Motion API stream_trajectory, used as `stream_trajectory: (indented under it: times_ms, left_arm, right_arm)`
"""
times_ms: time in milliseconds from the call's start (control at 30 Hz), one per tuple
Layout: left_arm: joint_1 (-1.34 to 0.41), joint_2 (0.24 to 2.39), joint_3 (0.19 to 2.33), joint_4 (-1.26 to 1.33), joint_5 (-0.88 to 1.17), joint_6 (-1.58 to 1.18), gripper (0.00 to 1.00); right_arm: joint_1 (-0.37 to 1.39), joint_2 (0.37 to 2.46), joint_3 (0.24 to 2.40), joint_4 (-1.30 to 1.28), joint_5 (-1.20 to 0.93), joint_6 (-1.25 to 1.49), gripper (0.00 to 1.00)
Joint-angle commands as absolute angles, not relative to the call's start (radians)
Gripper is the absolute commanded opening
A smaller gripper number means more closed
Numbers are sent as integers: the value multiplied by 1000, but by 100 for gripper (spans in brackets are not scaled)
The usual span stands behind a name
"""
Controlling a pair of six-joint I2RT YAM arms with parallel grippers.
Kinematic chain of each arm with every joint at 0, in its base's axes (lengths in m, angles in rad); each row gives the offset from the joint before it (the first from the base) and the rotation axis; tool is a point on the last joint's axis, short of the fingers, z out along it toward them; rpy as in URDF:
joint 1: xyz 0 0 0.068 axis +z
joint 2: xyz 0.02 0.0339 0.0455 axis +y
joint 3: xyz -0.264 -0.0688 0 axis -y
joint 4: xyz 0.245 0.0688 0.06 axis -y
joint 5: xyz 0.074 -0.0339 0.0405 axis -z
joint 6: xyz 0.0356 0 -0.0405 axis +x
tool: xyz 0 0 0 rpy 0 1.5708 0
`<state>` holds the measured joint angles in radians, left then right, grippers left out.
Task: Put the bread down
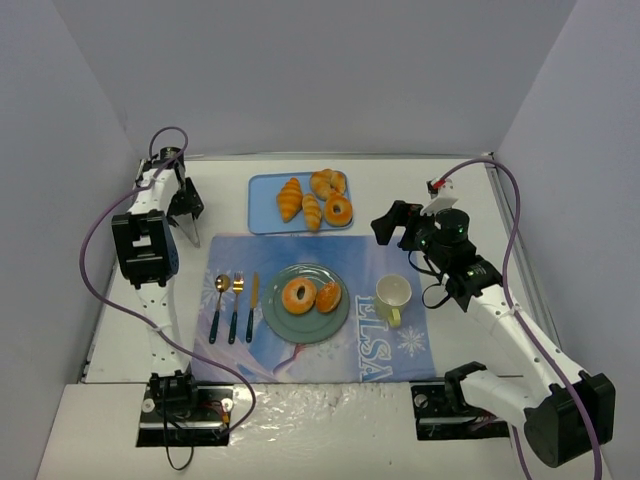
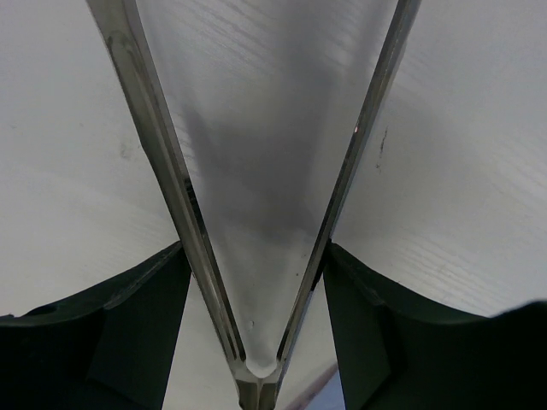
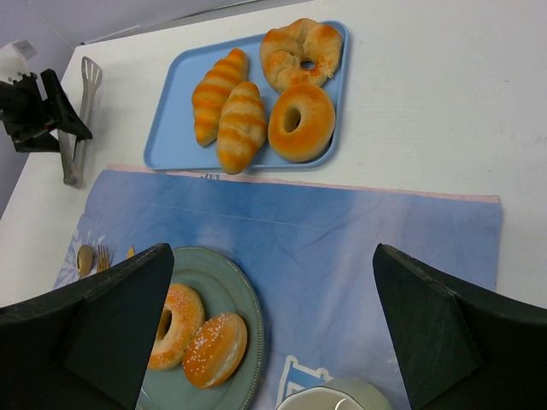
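Note:
A blue tray (image 1: 264,218) at the back holds several breads: two striped rolls (image 3: 229,115), a twisted roll (image 3: 301,49) and a glazed ring (image 3: 301,121). A green plate (image 1: 281,322) on the blue mat carries a sugared ring (image 1: 298,295) and a sugared bun (image 1: 328,297); the plate (image 3: 249,318) also shows in the right wrist view. My left gripper (image 1: 186,205) is at the far left with its fingers (image 2: 145,325) pressed against the arms of metal tongs (image 2: 162,154), which stay spread over bare table. My right gripper (image 1: 395,222) is open and empty above the mat (image 3: 342,248).
A pale yellow cup (image 1: 393,295) stands on the mat right of the plate. A spoon, fork and knife (image 1: 235,305) lie left of the plate. Grey walls close in the table on three sides. The tongs (image 3: 84,102) lie left of the tray.

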<state>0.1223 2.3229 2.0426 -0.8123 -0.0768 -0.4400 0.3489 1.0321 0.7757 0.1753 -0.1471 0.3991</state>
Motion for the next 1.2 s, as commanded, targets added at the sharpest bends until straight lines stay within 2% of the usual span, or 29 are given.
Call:
stream_trajectory:
  times_ms: [0,367,700,1167]
  left_arm:
    - [138,2276,2075,-796,-72,-433,57]
    - [138,2283,2076,-822,-57,-440,74]
    - [138,2231,2095,-849,-40,-428,83]
    - [133,2133,2152,-924,-53,-414,86]
  right_arm:
    - [359,1010,777,258,-158,396,100]
    - [358,1006,770,258,-160,399,100]
    - [359,1003,772,256,-160,400,100]
    - [359,1009,785,252,-163,399,100]
